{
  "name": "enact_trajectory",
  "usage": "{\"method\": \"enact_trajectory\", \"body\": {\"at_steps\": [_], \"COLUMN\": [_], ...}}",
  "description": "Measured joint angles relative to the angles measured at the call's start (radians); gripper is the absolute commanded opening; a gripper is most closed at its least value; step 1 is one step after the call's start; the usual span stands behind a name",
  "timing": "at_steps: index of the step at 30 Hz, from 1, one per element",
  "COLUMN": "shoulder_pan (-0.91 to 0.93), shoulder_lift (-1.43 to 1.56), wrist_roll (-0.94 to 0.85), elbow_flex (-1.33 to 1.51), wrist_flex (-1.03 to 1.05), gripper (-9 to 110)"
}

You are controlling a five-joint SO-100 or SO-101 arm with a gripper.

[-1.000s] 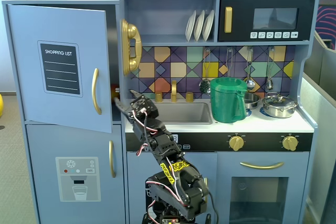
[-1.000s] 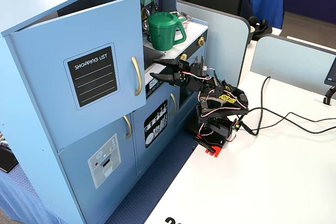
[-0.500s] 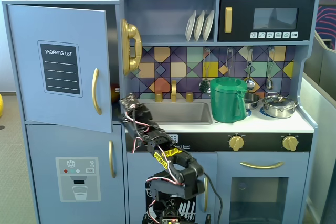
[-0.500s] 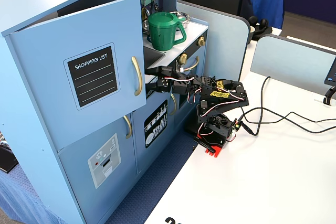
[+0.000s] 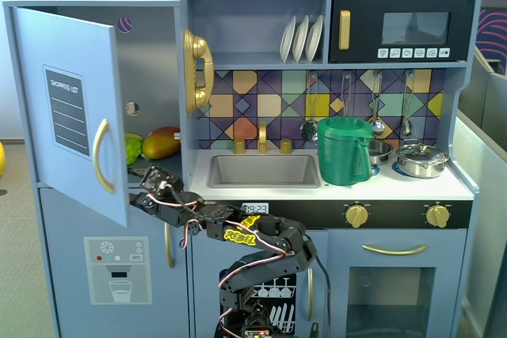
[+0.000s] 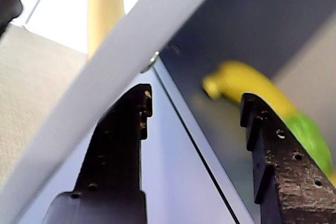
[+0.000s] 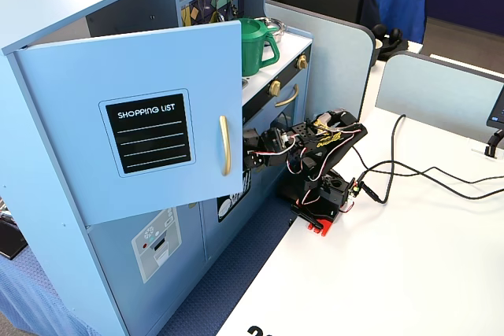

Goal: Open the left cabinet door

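Gripper [image 6: 194, 108]: jaws stood apart and held nothing, reaching in just behind the door's lower edge in the wrist view.
Left cabinet door [image 5: 71, 108]: swung well open, hinged at the cabinet's left side, shopping-list panel [image 7: 150, 131] facing out.
Gold handle [image 5: 101, 156]: curved, upright near the door's free edge.
Arm [image 5: 238, 231]: stretched leftward in a fixed view toward the open compartment.
Fruit [image 5: 158, 142]: a mango and something green sat on the shelf inside.
Green pitcher [image 5: 343, 150]: stood beside the sink [image 5: 264, 170].
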Motion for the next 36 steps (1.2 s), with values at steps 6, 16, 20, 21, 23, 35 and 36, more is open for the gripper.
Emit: {"method": "enact_trajectory", "body": {"at_steps": [6, 16, 20, 21, 23, 35, 36], "shoulder_pan": [-0.015, -0.112, -0.123, -0.098, -0.023, 0.882, 0.95], "shoulder_lift": [-0.037, -0.084, -0.104, -0.103, -0.071, 0.319, 0.339], "wrist_roll": [-0.005, -0.074, -0.071, -0.055, -0.017, 0.491, 0.528], "elbow_flex": [-0.002, -0.064, -0.086, -0.086, -0.072, 0.032, 0.043], "wrist_flex": [-0.052, -0.101, -0.114, -0.115, -0.114, 0.595, 0.713], "gripper": [13, 12, 12, 11, 10, 8, 8]}}
